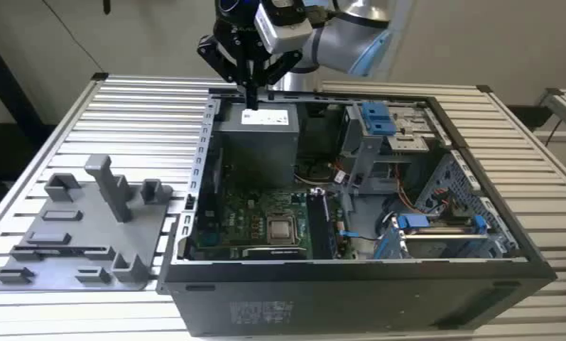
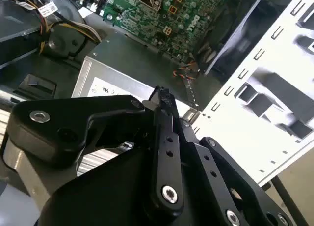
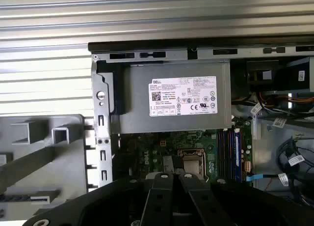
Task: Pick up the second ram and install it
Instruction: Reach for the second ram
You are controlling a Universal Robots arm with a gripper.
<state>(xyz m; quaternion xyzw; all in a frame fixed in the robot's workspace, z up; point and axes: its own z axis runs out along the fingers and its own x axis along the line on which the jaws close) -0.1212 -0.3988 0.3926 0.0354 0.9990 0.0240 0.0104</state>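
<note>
A slatted metal table (image 1: 121,106) carries an open computer case (image 1: 358,298) lying on its side, with a grey plastic tray (image 1: 93,227) just beside it on the exterior view's left. The robot arm (image 1: 349,35) reaches over the far end of the case. Inside, the grey power supply box (image 1: 256,142) sits at that far end, and the green motherboard (image 1: 249,217) lies nearer the camera with the processor socket (image 1: 283,229) in its middle.

The gripper (image 1: 251,99) hangs above the power supply box and points straight down, apart from the box. In the second wrist view its fingers (image 2: 166,137) are drawn tight together. No stick shows between them, so it looks clenched on nothing.

The second ram (image 1: 64,250) appears to be the long, thin dark strip lying flat in a slot of the tray, well apart from the gripper. It is too slim in these pictures to be sure of.

The memory slots (image 3: 233,150) run alongside the processor socket. One of them seems to hold a stick already, though that is hard to confirm.

Judged from this, the task is at its start. The stick has not been picked up, and both the pick and the seating in a slot are left to do.
</note>
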